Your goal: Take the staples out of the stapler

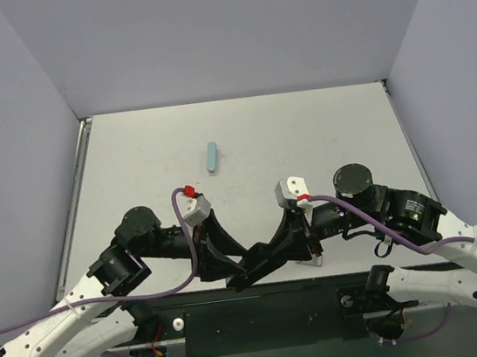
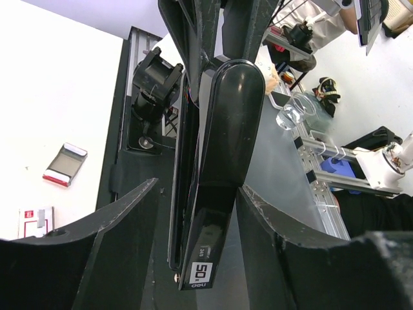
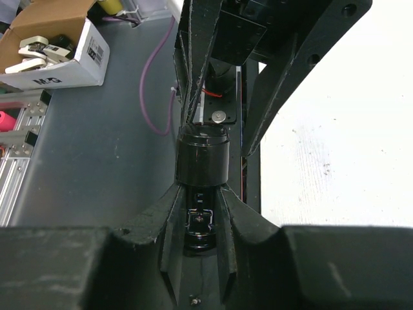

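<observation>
The black stapler (image 1: 254, 264) hangs over the table's (image 1: 303, 135) near edge, between both arms. The right gripper (image 3: 201, 200) is clamped on its end. The left gripper (image 2: 197, 186) stands spread around its body, one finger clear. Well beyond the stapler lies a pale blue strip (image 1: 211, 157). Only the right wrist view shows a cardboard box (image 3: 64, 71) holding pale tools, and only the left wrist view shows a red-edged packet (image 2: 64, 165).

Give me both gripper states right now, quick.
Left gripper: open, fingers either side of the stapler, not clamped.
Right gripper: closed, holding the stapler.
</observation>
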